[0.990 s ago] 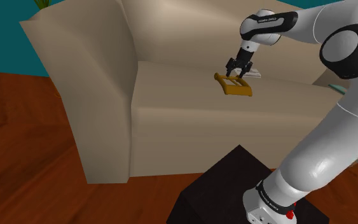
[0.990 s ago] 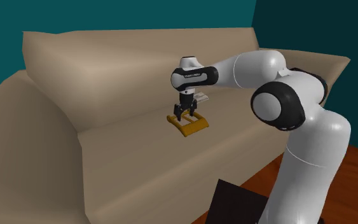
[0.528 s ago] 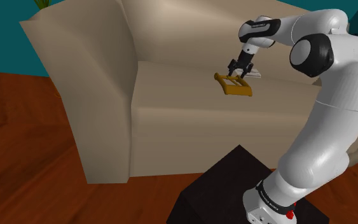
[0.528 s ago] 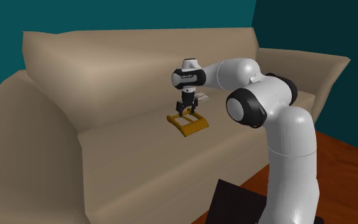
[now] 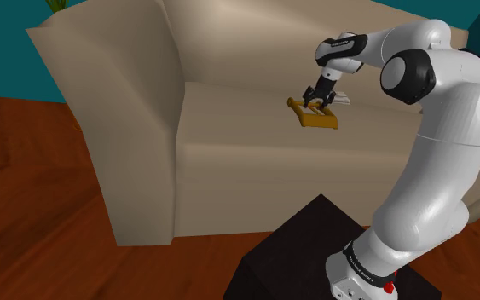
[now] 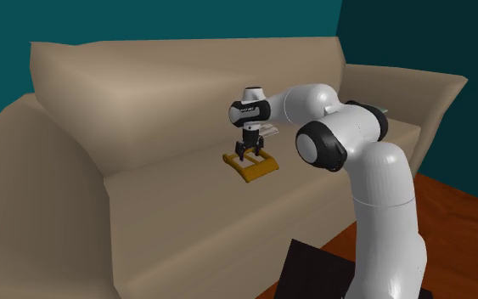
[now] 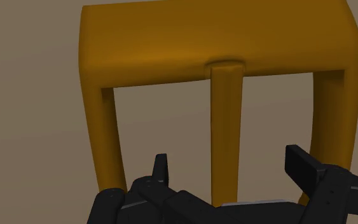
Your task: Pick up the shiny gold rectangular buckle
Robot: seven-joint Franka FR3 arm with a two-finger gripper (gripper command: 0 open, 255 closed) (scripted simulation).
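- The all-black 2-finger gripper [image 5: 318,100] hangs low over the beige sofa seat cushion [image 5: 229,128], pointing down at it.
- The shiny gold rectangular buckle [image 5: 314,116] lies flat on that cushion directly beneath the gripper, with nothing lifting it.
- In the wrist view the gripper's 2 fingers [image 7: 161,167] stand apart and touch nothing.
- The buckle's centre prong [image 7: 225,127] runs between the fingers. 1 open window of the frame lies under each fingertip, and 1 side bar lies just outside each finger.
- The broad end bar of the buckle lies beyond the fingertips, ahead of the gripper.
- Step in hand, as I judge it: this is the last part of the approach. The gripper is lined up over the prong, but the grasp is not yet made.
- The next move calls for a short straight descent, so the 2 fingertips sink into the windows on either side of the prong. The fingers then close on the prong, and the gripper lifts straight up.
- The prong is slim and smooth-looking, so the squeeze should be centred on it. An off-centre grip could let the buckle swing or slip.
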